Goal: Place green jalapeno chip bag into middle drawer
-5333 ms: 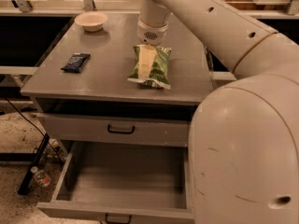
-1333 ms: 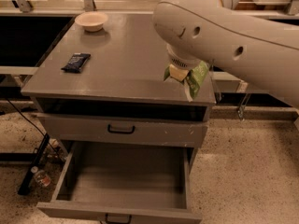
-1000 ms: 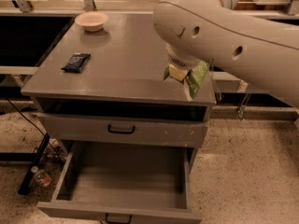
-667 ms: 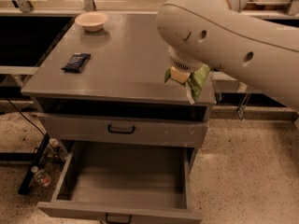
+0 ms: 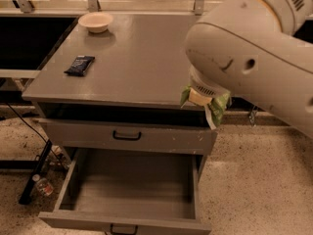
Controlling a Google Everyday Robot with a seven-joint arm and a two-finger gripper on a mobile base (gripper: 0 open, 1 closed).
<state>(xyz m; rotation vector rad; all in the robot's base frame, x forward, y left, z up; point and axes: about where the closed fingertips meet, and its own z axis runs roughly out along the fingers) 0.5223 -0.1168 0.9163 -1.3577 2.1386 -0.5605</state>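
The green jalapeno chip bag [image 5: 218, 106] hangs in the air at the cabinet's front right corner, partly past the top's edge. My gripper [image 5: 203, 100] is shut on it from above, and my large white arm [image 5: 254, 58] hides most of the gripper and the bag's upper part. The middle drawer [image 5: 132, 187] is pulled open below and to the left of the bag. Its plain grey floor is bare and its black handle shows at the bottom edge.
The grey drawer above [image 5: 127, 135] stands almost shut. On the cabinet top [image 5: 142, 62] lie a small dark-blue packet [image 5: 79, 64] at the left and a pale bowl [image 5: 96, 21] at the back. A bottle [image 5: 41, 185] and a black stand leg lie on the speckled floor at the left.
The bag has been lifted off the cabinet top and carried to the front right corner. In the last second the arm has drifted slightly right with it.
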